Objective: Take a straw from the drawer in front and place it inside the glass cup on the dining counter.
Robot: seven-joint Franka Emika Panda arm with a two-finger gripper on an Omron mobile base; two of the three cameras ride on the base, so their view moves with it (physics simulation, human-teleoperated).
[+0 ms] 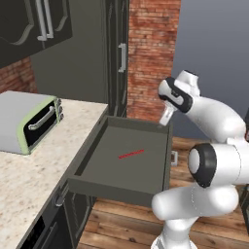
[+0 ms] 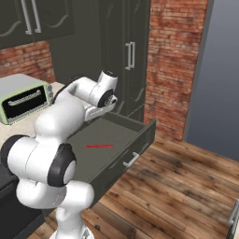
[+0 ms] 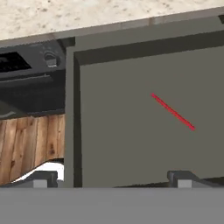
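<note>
Lying flat: thin red straw (image 3: pixel 173 112) on smooth grey-green drawer (image 3: pixel 131 157) floor.

drawer (image 3: pixel 131 144): right side cut by hand-view edge | toaster oven (image 1: pixel 26 121): left end cut off

The white arm rises from the lower right of the left base view, folds at a dark-ringed elbow, and reaches up and leftward to mid-frame right. In the right base view it climbs from the lower left and bends forward toward the upper middle. In the hand view the gripper (image 3: pixel 111 178) points downward with its two dark finger tips (image 3: pixel 40 178) spread wide apart at the bottom, apparently holding nothing.
</note>
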